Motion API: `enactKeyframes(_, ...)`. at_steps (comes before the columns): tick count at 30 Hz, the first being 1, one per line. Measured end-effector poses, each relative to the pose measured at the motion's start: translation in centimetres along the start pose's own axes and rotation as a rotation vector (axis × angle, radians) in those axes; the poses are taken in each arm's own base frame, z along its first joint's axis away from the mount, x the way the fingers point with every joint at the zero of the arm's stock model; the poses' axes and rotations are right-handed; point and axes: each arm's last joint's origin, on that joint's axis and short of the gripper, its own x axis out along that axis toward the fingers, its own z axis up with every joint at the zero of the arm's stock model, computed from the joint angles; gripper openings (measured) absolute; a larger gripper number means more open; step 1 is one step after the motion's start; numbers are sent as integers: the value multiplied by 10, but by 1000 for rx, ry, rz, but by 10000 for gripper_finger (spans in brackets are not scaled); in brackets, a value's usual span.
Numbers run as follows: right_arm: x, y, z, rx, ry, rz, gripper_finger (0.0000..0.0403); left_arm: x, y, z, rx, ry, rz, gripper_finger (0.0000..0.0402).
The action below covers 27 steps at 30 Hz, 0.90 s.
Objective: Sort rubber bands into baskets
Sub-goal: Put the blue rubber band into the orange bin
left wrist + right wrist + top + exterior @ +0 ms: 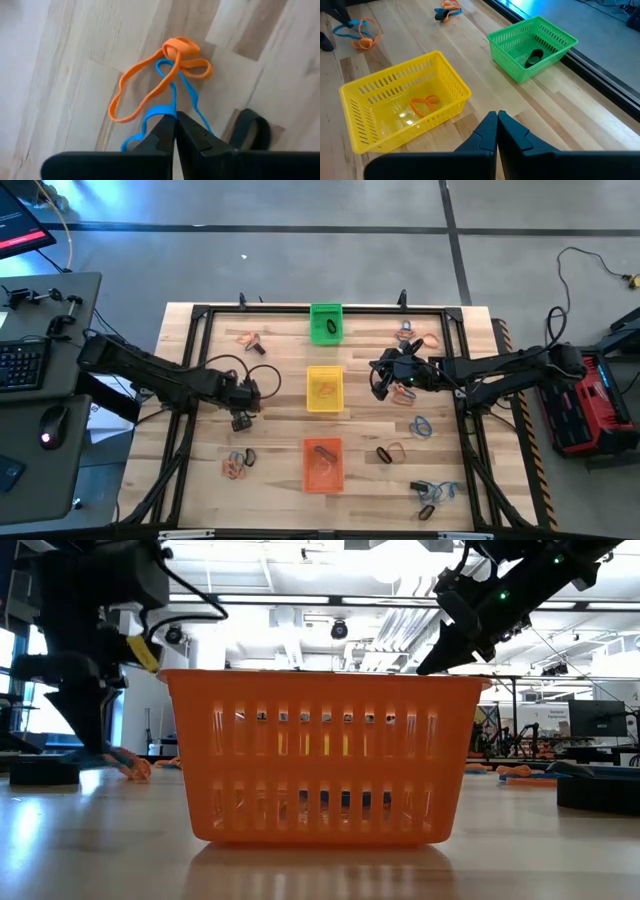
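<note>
My left gripper [243,420] is low over the table's left middle, shut on a blue rubber band [167,107]. That band is tangled with an orange band [150,82] lying on the wood, and a black band [252,132] lies beside them. My right gripper [378,380] is shut and empty, raised above the table just right of the yellow basket [324,388]. The yellow basket holds an orange band [424,104]. The green basket [326,323] holds a black band [534,57]. The orange basket [322,464] stands nearest the front. My left gripper pinches a strand of the blue band's loop [169,111] between its two fingertips, coming from above and pointing down. The rest of the band runs from the fingers to the knot with the orange band [175,50], which lies on the table.
More clusters of bands lie on the wood at the far left [250,340], near left [240,463], far right [415,335], right [420,425] and near right [435,492]. A black frame [200,312] borders the table. The orange basket [320,755] fills the low view.
</note>
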Motion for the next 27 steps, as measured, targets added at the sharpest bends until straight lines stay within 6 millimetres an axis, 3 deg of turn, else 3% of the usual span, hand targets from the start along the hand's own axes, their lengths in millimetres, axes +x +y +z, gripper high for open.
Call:
enactKeyframes(8,0,0,0,0,0,0,0,-15,5,-3,-32,-65,-47,4)
enactKeyframes(20,0,0,0,0,1,0,0,-16,5,-4,-45,-70,-51,4)
enactKeyframes(27,0,0,0,-1,1,0,0,-16,5,-3,-60,-71,-52,49)
